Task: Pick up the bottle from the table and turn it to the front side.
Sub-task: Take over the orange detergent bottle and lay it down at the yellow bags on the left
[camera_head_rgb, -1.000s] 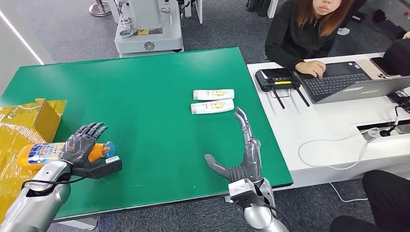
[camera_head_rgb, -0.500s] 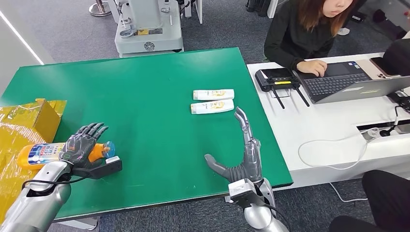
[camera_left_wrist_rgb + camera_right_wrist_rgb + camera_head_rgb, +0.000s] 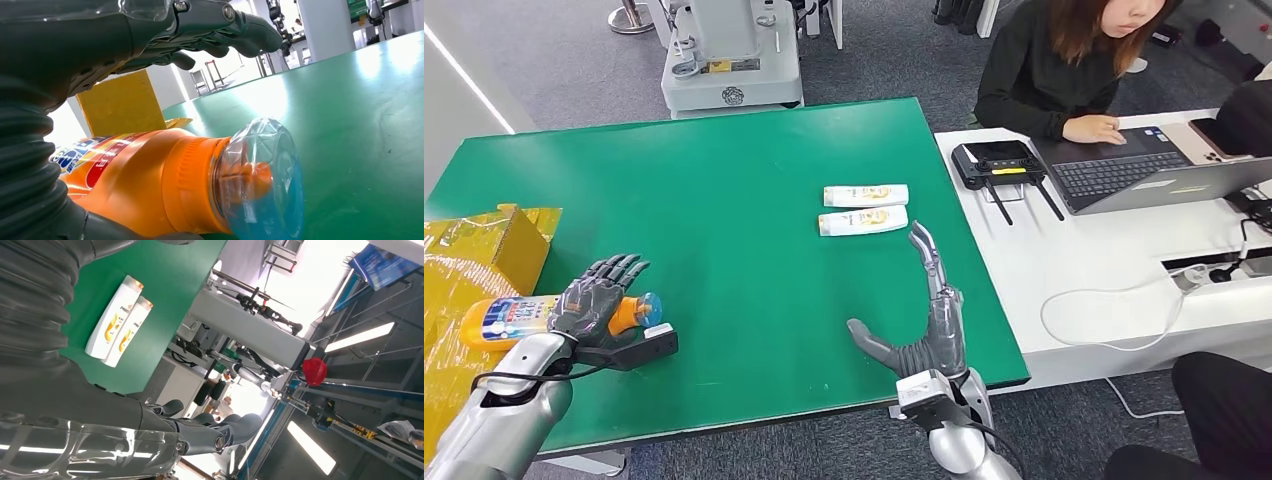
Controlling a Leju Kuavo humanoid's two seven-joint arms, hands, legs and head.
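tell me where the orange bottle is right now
In the head view the orange bottle lies at the green table's near-left corner, under the left hand, beside the yellow box.

- The two white bottles [image 3: 116, 320] lying side by side on the green table [image 3: 165, 295], seen from the right wrist: "PANTENE" reads along one, by its gold emblem; the other's lettering is too turned to read.
- The orange bottle [image 3: 150, 190] under the left hand [image 3: 100, 40]: blue and red label print, characters too blurred and cropped to read.
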